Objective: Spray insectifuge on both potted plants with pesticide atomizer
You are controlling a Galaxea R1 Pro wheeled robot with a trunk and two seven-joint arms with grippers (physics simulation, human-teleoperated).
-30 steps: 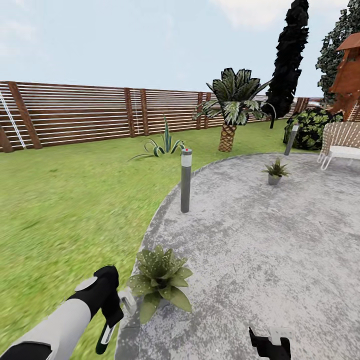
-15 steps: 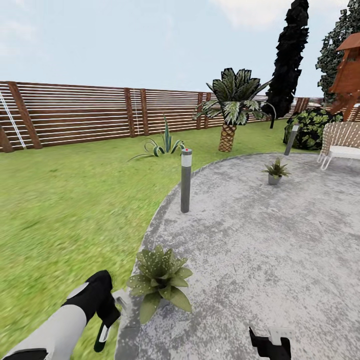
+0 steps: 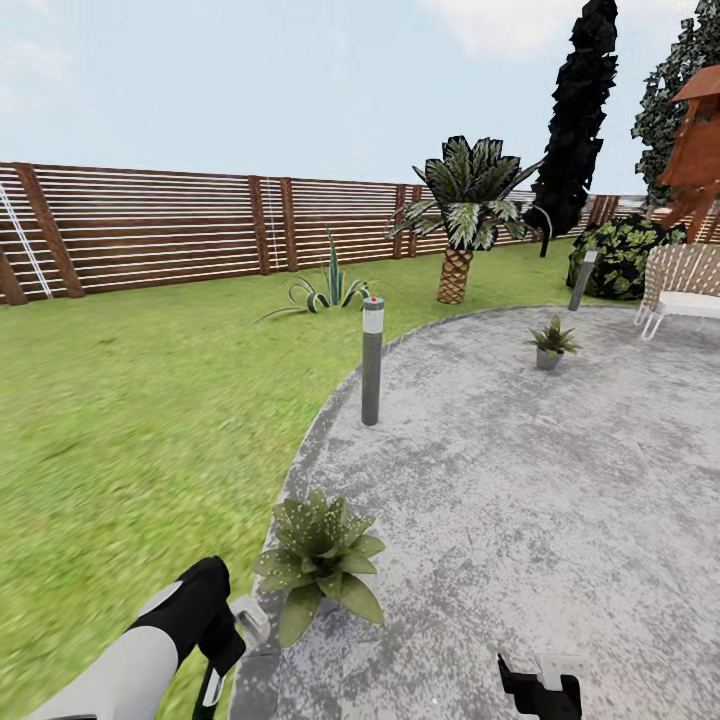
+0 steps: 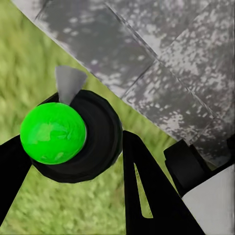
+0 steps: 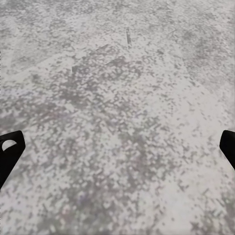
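My left gripper (image 3: 222,640) is low at the patio's edge, just left of the near potted plant (image 3: 320,560), a speckled rosette whose pot is hidden by its leaves. It is shut on the pesticide atomizer (image 3: 212,686), whose pale part (image 3: 248,614) points toward the plant. In the left wrist view the atomizer (image 4: 63,134) shows end-on, dark with a bright green cap, between the black fingers (image 4: 147,196). The second potted plant (image 3: 550,344) stands far back on the paving in its grey pot. My right gripper (image 3: 540,686) hangs open over bare paving (image 5: 117,112).
A grey bollard lamp (image 3: 372,360) stands at the patio rim, and another bollard lamp (image 3: 583,278) is further back. A palm (image 3: 460,215), a spiky potless plant (image 3: 328,285), a woven chair (image 3: 685,280) and the slat fence (image 3: 150,225) ring the lawn (image 3: 130,420).
My left arm has sunk a little toward the bottom of the head view, with the atomizer still in it. The plants, the right gripper and the camera have not shifted.
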